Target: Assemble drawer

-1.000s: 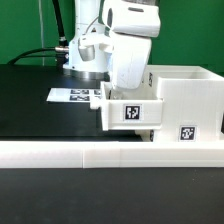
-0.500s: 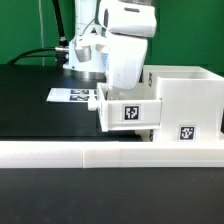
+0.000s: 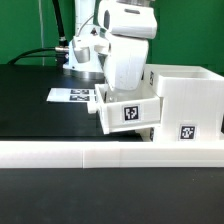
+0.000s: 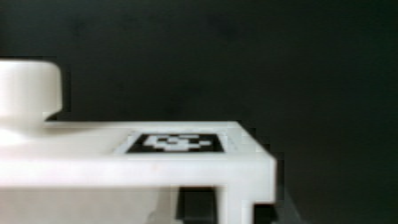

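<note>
I've got the arm low over the small box [image 3: 128,110], gripper [image 3: 122,88] clamped on the box wall. The wrist view shows the box top with its marker [image 4: 178,142] and one white knob [image 4: 27,95]; no gap is visible.

The box sits partway into the casing [image 3: 187,105], on the casing's open side toward the exterior view's left, slightly tilted, with its marker face toward the camera. Only the casing rests on the black counter [image 3: 40,110] against the border wall [image 3: 100,153].

My read is that the step in hand is the insertion. To do it well I'd level the box first, keep it square to the opening, and push straight and slow so the corners don't jam. I'd keep the casing braced against the wall so it doesn't slide.

Count:
- one box
- one casing
- one marker board [image 3: 76,96]
- one border wall
- one arm
- more than two markers visible on the drawer parts
</note>
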Motion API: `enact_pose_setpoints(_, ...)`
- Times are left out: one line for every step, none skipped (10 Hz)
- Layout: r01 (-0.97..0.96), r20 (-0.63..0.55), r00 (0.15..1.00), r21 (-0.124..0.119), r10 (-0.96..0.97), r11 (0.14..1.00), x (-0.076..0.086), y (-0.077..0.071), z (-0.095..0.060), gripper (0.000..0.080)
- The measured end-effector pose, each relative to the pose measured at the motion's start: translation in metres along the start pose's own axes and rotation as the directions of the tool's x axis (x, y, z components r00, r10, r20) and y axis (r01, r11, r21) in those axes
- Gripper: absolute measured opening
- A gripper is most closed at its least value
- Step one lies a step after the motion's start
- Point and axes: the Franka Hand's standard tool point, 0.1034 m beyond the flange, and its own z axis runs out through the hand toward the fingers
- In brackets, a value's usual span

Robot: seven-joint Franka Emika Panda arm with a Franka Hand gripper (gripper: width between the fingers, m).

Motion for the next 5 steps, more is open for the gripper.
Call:
enact_pose_setpoints(-0.001, -0.001, 1.000, -0.001, 0.001, 1.000, 0.0015, 0.0002, -0.0003, 0.0047)
enact_pose_setpoints(-0.006, -0.001, 1.000, -0.001, 0.006, 1.000, 0.0029, 0.0003, -0.0006, 0.0047)
enact_pose_setpoints(-0.008, -0.001, 1.000, -0.001, 0.008, 1.000, 0.0033, 0.0004, -0.0007, 0.0047)
enact_pose_setpoints(-0.009, -0.001, 1.000, -0.002, 0.009, 1.000, 0.0033, 0.0005, -0.0009, 0.0047)
enact_pose_setpoints(-0.016, -0.003, 1.000, 0.000, 0.016, 1.000, 0.0013, 0.0003, -0.0004, 0.0047)
